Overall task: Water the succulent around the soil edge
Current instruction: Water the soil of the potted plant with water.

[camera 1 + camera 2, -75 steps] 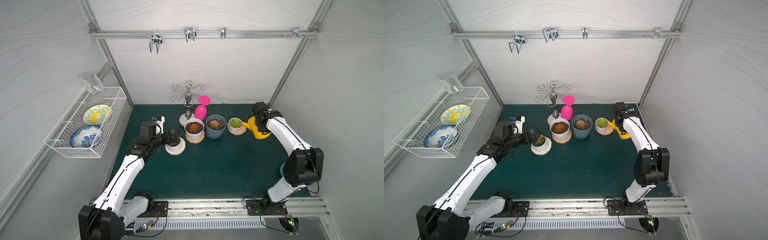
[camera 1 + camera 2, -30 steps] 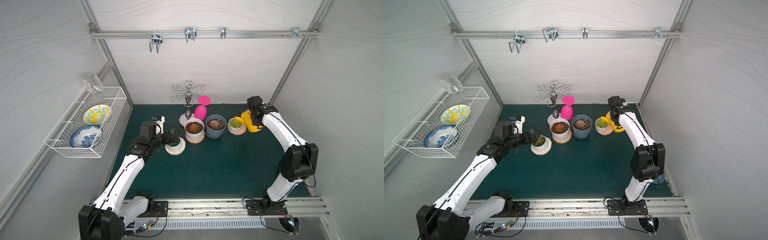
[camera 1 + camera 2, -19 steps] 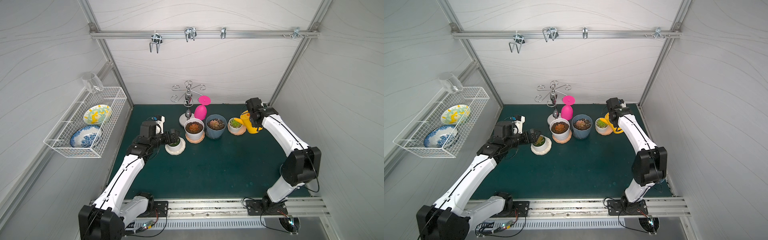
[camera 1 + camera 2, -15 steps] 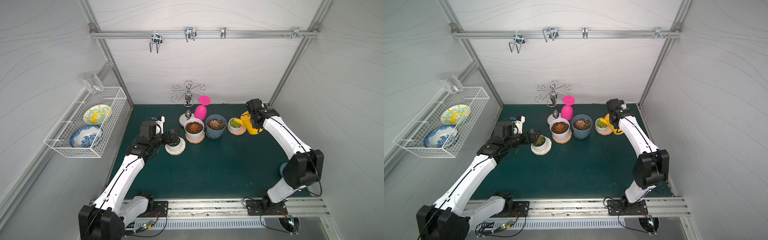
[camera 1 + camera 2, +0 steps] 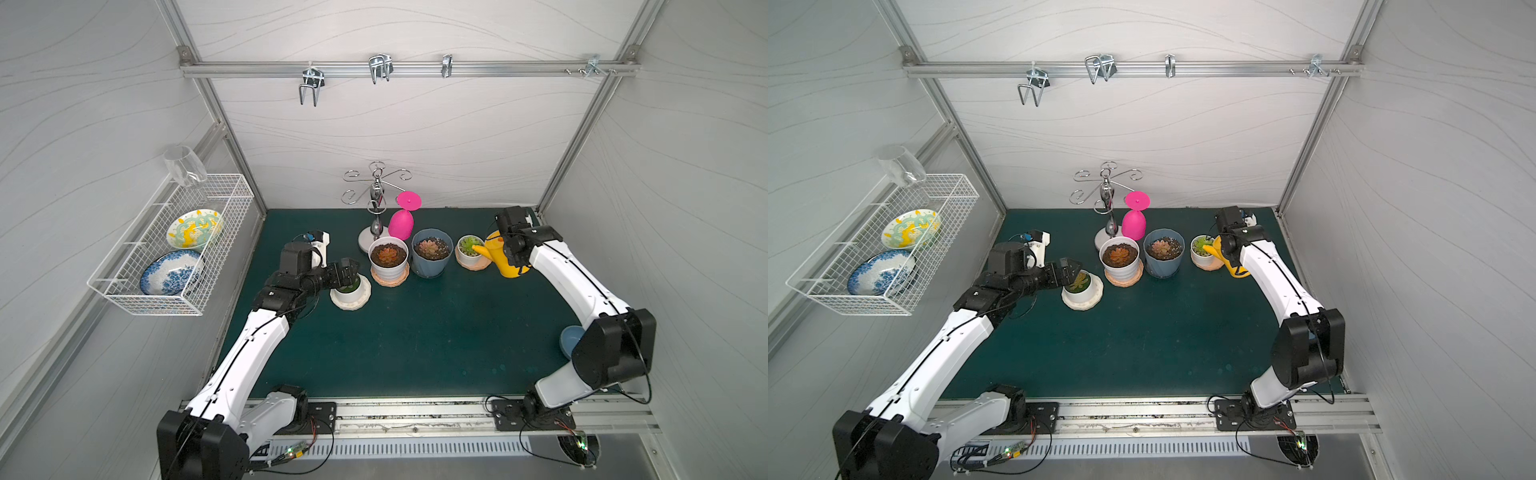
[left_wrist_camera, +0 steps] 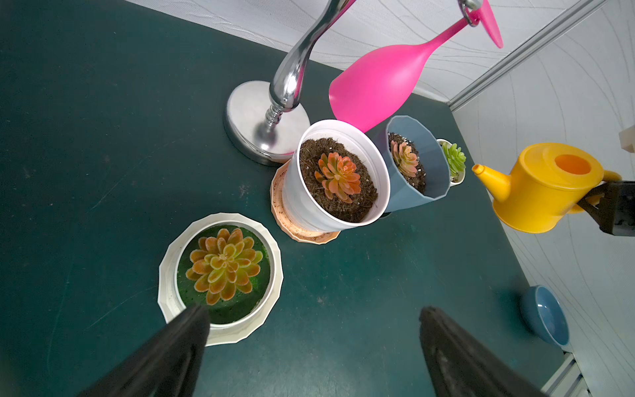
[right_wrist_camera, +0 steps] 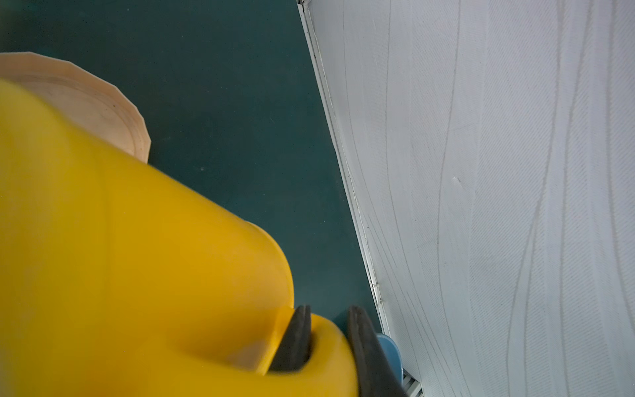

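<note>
While pinching the handle of the yellow watering can (image 5: 498, 257) with the right gripper (image 7: 328, 330) (fingers pressed onto the handle from both sides), holds the can near upright and, judged from the left wrist view, clear of the green mat (image 5: 415, 332). Points the spout (image 5: 478, 249) toward the row of pots. Places the spout tip at the rim of the small white pot (image 5: 467, 258) containing the green succulent (image 5: 469, 244); cannot tell whether over the soil or just outside it.

Locates that pot on a peach saucer (image 5: 478, 267) at the right end of the row, just beside a blue-grey pot (image 5: 431, 266). Continues the row leftward with a white pot (image 5: 388, 268) on its own saucer. Backs the row with a chrome rack (image 5: 376, 195) carrying a pink glass (image 5: 401, 224) upside down.

Spreads the left gripper (image 6: 312, 314) wide (empty) above the mat, beside a low white pot (image 6: 240, 324) holding an orange-green succulent (image 6: 223, 264). Overlaps that pot's rim with one finger (image 6: 185, 330) in the wrist view; contact not determinable.

Includes, well apart from the pots, a blue bowl (image 6: 544, 314) at the mat's right edge.
</note>
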Controlling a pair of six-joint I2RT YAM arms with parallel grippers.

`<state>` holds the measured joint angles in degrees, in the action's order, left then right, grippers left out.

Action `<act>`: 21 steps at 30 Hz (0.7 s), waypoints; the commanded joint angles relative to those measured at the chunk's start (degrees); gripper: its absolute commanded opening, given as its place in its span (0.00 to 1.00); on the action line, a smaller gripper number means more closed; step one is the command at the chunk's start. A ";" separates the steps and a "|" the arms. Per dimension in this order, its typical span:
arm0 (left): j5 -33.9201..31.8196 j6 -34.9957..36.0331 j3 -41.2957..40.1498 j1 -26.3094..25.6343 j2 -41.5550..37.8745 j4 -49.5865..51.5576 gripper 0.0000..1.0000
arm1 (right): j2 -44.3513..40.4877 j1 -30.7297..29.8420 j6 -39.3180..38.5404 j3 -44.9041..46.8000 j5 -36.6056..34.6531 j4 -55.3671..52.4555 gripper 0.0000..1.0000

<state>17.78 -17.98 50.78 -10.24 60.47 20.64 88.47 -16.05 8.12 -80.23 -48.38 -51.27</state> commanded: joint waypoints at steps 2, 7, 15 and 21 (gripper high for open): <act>-0.20 0.49 2.57 -0.04 -0.89 -0.77 1.00 | -3.64 -0.87 1.12 -0.89 1.29 0.13 0.00; -0.46 0.39 2.55 -0.04 -0.80 -0.78 1.00 | -3.87 -3.97 0.67 -2.34 -2.33 -1.17 0.00; -1.03 0.31 2.54 -0.05 -0.97 -0.62 1.00 | -0.77 -10.82 0.56 -8.48 -6.73 -4.03 0.00; -1.34 0.24 2.49 -0.04 -1.10 -0.75 1.00 | 3.09 -14.48 -0.84 -12.51 -10.82 -5.05 0.00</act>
<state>17.08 -18.00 50.76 -10.24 60.47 20.69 89.93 -29.47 7.64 -90.67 -55.18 -54.78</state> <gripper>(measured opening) 0.997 0.204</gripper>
